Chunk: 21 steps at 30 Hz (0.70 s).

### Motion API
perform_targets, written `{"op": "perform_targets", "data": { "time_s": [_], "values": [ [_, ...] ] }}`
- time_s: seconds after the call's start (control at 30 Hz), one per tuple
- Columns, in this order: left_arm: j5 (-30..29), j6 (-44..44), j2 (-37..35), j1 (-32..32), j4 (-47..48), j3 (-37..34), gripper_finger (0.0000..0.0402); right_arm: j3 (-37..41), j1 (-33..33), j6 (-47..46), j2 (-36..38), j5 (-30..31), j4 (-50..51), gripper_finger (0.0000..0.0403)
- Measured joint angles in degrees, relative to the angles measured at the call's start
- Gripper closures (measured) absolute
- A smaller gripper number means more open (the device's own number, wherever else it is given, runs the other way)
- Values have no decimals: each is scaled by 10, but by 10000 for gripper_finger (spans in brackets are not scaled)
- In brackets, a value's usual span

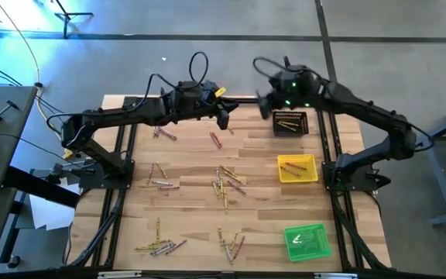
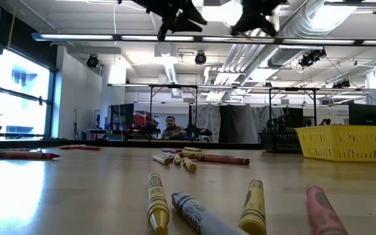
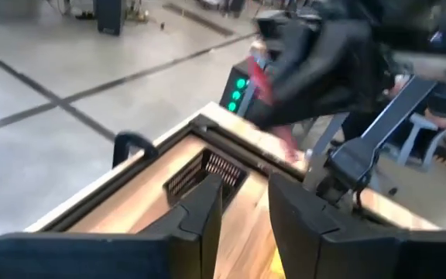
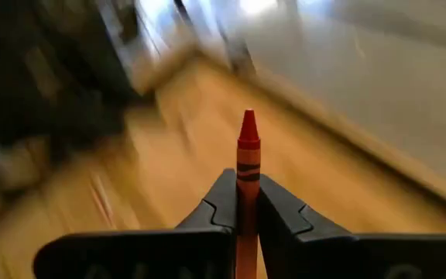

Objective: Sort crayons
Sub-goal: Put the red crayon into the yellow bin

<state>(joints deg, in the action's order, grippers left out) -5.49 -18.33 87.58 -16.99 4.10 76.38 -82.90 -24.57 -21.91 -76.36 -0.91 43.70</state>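
Red crayon [image 4: 247, 178] stands pinched in the right gripper [image 4: 246, 203], long axis forward; black tray [image 1: 290, 122] lies at its four o'clock; left gripper [image 3: 242, 209] open, empty.

Three trays sit on the worktop [image 1: 184, 167]: one black [image 1: 290, 123], one yellow [image 1: 297, 169], one green [image 1: 307, 242]. Two arms reach over it, left gripper [image 1: 223, 116] and right gripper [image 1: 265, 105]. One red crayon [image 4: 247, 186] is clamped. Loose crayons [image 1: 227, 182] are too many to count.
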Motion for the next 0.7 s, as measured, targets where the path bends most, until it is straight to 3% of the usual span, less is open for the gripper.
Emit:
{"op": "perform_targets", "data": {
  "time_s": [0.13,0.23,0.5,0.7],
  "values": [
    [0,-5,0,-9,29,0,304,-17,3,-8,0,22,236,390],
    [1,-28,-1,-15,49,0,308,22,10,-33,5,28,318,390],
    [3,-41,-1,-18,99,0,311,222,58,-79,14,-87,283,390],
    [2,-41,-1,-23,98,0,312,307,82,-88,15,-103,219,389]
  ]
}}
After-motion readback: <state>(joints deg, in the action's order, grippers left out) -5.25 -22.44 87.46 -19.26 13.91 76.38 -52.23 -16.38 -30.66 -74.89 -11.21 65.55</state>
